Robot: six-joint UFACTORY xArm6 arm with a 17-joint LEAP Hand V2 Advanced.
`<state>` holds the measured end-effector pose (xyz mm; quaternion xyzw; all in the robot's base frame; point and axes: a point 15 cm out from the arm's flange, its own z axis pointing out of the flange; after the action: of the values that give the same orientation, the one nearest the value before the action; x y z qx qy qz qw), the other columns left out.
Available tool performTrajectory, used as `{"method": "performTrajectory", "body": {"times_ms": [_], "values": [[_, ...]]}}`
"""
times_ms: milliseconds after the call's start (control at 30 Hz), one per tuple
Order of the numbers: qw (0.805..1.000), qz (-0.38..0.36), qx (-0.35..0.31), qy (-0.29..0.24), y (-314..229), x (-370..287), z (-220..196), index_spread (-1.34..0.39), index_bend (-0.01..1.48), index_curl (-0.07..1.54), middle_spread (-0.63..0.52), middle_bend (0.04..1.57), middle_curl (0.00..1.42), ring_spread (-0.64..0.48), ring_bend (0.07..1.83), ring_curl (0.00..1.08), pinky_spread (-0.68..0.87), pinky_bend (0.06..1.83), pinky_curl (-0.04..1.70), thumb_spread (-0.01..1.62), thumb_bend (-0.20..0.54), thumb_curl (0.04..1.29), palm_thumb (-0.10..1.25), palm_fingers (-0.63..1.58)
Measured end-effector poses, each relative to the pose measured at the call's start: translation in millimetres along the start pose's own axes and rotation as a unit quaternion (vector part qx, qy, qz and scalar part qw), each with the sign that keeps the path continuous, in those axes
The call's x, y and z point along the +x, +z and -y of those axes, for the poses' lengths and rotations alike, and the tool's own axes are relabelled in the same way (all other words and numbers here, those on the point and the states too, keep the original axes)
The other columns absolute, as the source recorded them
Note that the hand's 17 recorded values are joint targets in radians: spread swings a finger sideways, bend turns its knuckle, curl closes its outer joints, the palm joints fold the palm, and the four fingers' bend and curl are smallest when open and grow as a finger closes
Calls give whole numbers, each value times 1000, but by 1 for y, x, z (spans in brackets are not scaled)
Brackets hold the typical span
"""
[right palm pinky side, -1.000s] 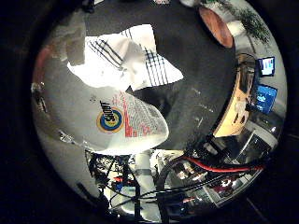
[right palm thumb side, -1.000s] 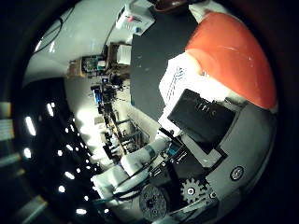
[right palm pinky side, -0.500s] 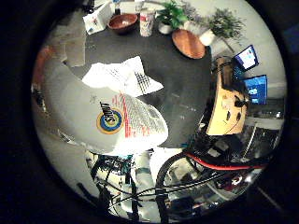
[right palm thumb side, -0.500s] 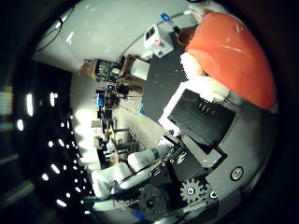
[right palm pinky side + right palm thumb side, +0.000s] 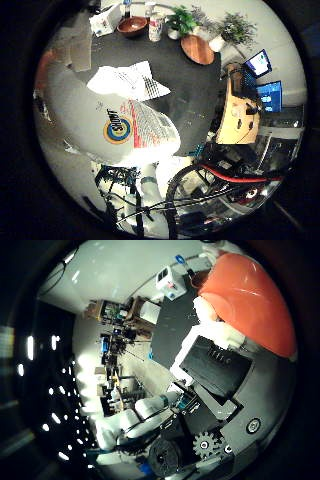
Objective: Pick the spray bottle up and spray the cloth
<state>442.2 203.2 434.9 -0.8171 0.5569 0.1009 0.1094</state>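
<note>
The spray bottle is close against my palm. Its white body with a printed label [image 5: 115,120] fills much of the little finger side palm view, and its orange spray head [image 5: 250,295] fills one side of the thumb side palm view. My right hand [image 5: 215,370] has black finger parts curled across the bottle below the orange head. The white cloth with dark stripes [image 5: 125,80] lies crumpled on the dark table [image 5: 195,95], beyond the bottle and well below it.
At the table's far end stand a brown bowl [image 5: 131,24], a cup [image 5: 156,27], potted plants [image 5: 185,18] and a wooden plate [image 5: 197,48]. A wooden desk [image 5: 238,112] and lit monitors [image 5: 268,92] are beside the table. A white box sits on the table.
The camera has risen and tilted with the hand: the cloth looks smaller and farther, and the table's far end has come into view. The bottle stays against the palm.
</note>
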Motion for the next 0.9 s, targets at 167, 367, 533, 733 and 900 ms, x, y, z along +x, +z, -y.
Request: {"method": "performTrajectory", "body": {"times_ms": [167,367,533,733,900], "values": [[1000,-4,-17,10,29,10,14,-293,1133,688,-191,1323,709,-209,1451,560,-289,1293,668,455,-21,1000,1022,1224],[1000,-1,-13,6,24,6,13,-293,1133,687,-192,1323,708,-209,1451,559,-289,1293,669,460,-20,1002,1019,1224],[1000,13,22,-14,-8,-16,6,-295,1138,690,-192,1324,708,-209,1452,559,-288,1289,667,463,-19,1007,1018,1223],[997,27,59,-49,-39,-58,-7,-295,1135,689,-198,1326,706,-209,1450,558,-287,1287,664,465,-20,1011,1017,1226],[989,79,92,-84,-62,-102,-13,-295,1135,691,-200,1327,704,-209,1450,558,-289,1288,663,476,-20,1010,1016,1226]]}}
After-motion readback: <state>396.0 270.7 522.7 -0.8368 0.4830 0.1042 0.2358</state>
